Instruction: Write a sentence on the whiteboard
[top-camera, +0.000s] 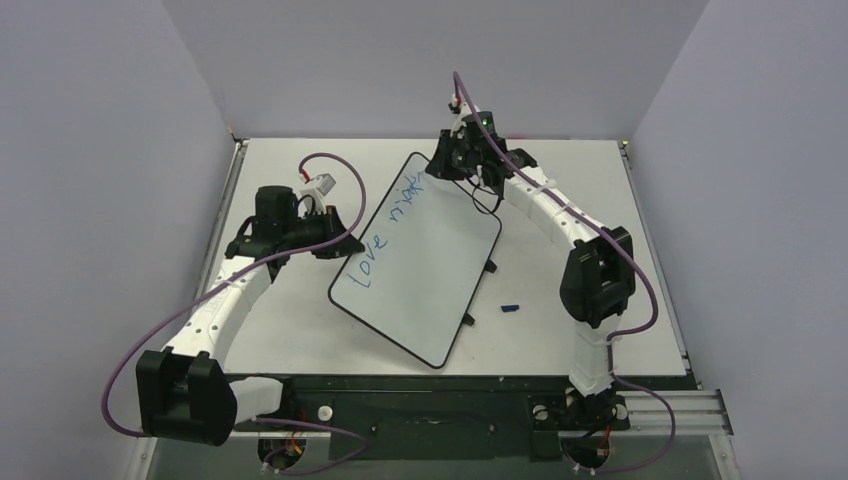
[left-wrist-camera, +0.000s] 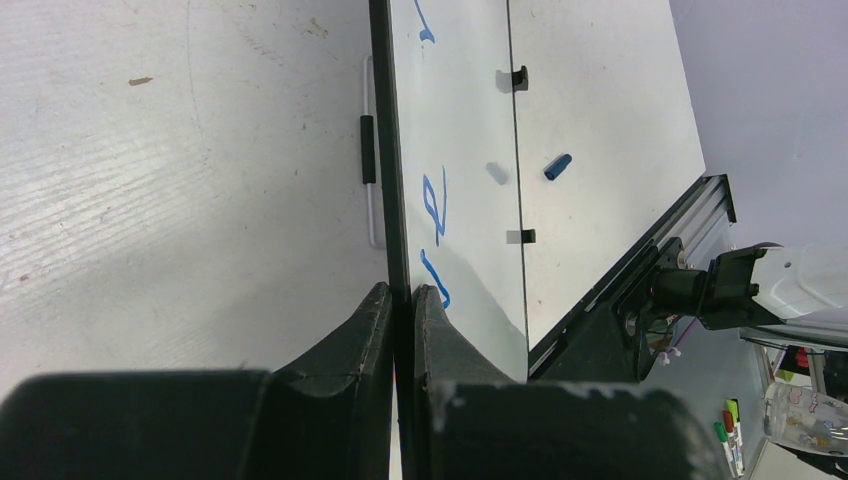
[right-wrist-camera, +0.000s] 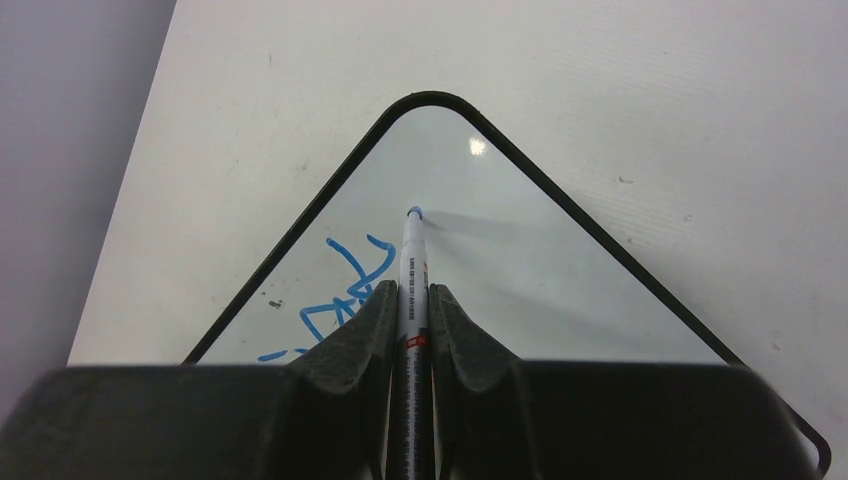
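Broadly, the whiteboard (top-camera: 430, 280) is lying askew at the table's centre, carrying the sentence (top-camera: 372, 243) and looking stiff, light and slippery, so its thin rim is probably offering the surest hold. The left gripper (left-wrist-camera: 402, 296) is pinching that rim tight at the board's 9 o'clock edge. The right gripper (right-wrist-camera: 412, 292) is clamping a slim marker (right-wrist-camera: 411, 255), its tip seemingly touching near the 12 o'clock corner.

On the whiteboard (top-camera: 432, 285), the sentence (top-camera: 366, 250) begins "love".

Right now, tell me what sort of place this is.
Probably a robotics lab cell: plain panels wall in a white table, two robot arms are bolted at its near edge, one holding a marker to a whiteboard.
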